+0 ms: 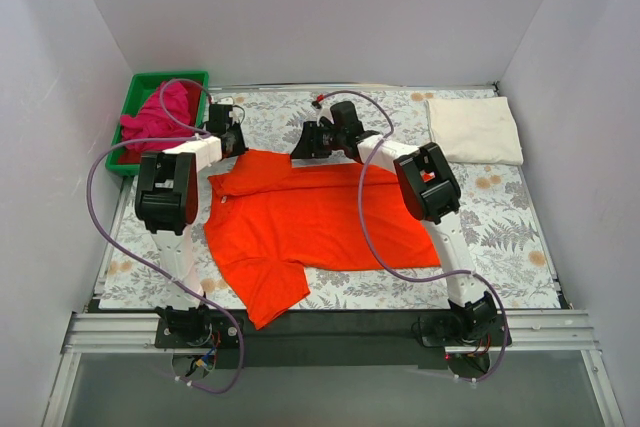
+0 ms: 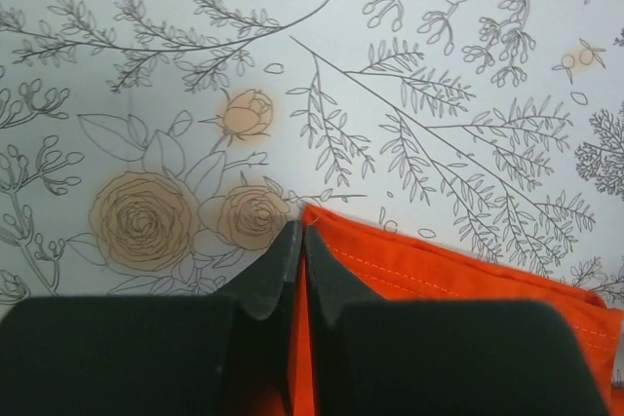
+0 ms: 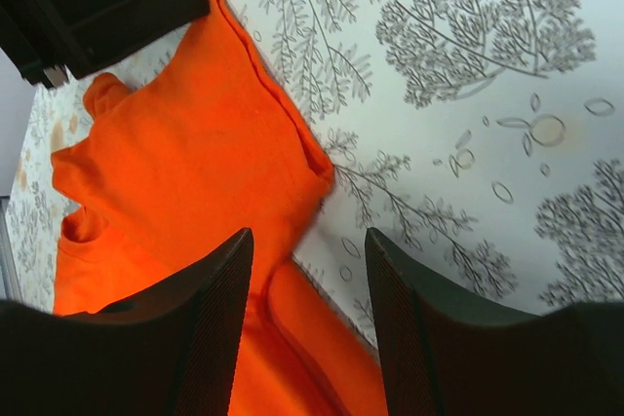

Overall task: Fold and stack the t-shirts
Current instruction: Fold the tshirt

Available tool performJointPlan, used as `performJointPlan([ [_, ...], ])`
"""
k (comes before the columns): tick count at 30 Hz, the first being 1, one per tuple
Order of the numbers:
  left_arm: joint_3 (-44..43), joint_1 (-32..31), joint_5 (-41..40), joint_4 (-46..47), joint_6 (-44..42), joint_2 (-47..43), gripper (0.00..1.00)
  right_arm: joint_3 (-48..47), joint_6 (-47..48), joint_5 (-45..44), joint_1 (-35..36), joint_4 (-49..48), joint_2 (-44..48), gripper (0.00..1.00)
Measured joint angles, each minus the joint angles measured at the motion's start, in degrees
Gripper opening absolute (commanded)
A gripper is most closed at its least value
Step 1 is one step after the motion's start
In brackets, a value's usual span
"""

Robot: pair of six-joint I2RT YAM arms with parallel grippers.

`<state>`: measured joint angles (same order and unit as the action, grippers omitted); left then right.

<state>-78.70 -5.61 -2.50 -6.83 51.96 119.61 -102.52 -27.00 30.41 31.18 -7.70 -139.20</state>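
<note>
Your left fingers (image 2: 276, 275) pinch a corner of the bright orange-red fabric t-shirt (image 1: 310, 222), which lies on the grey floral-print tabletop (image 1: 500, 227). Your right fingers (image 3: 210, 319) stand apart above its far edge.

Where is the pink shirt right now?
In the top view, the pink t-shirt is bunched up in the green tray at the far left, just beyond the left arm.

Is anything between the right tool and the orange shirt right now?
Nothing visible does. The right tool hangs open directly above the orange shirt at its edge, with only bare floral cloth beside it.
</note>
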Motion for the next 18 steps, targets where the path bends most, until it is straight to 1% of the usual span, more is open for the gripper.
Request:
performJointPlan([
  [3,0.31,-0.74,0.02,0.61,-0.15,0.0,0.0,-1.95,-0.98,0.2,0.61,-1.09,-1.6,0.48],
  [6,0.87,-1.05,0.0,1.6,-0.13,-0.04,0.0,-3.63,-1.81,0.24,1.14,-1.51,-2.86,0.45],
  [9,1.49,-1.05,0.0,2.49,-0.11,-0.22,0.0,-5.44,-2.75,0.35,1.55,-2.12,-4.55,0.35],
  [10,1.53,-1.05,0.0,2.58,-0.11,-0.24,0.0,-5.81,-2.99,0.44,1.64,-2.54,-5.05,0.29],
  [12,1.77,-1.05,0.0,2.84,-0.09,-0.35,0.0,-6.27,-3.17,0.42,1.81,-2.82,-5.7,0.2],
  [13,1.88,-1.05,0.0,2.99,-0.09,-0.37,0.0,-6.29,-3.34,0.57,1.86,-2.91,-5.97,0.12],
  [15,1.97,-1.05,0.0,3.04,-0.07,-0.46,0.0,-6.45,-3.37,0.52,1.95,-2.71,-6.16,0.04],
  [16,2.08,-1.05,-0.02,3.1,-0.04,-0.5,0.0,-6.45,-3.48,0.63,1.97,-2.71,-6.27,0.01],
  [18,2.34,-1.05,-0.04,3.02,0.09,-0.81,0.0,-6.45,-3.3,0.68,2.01,-2.69,-6.29,0.01],
])
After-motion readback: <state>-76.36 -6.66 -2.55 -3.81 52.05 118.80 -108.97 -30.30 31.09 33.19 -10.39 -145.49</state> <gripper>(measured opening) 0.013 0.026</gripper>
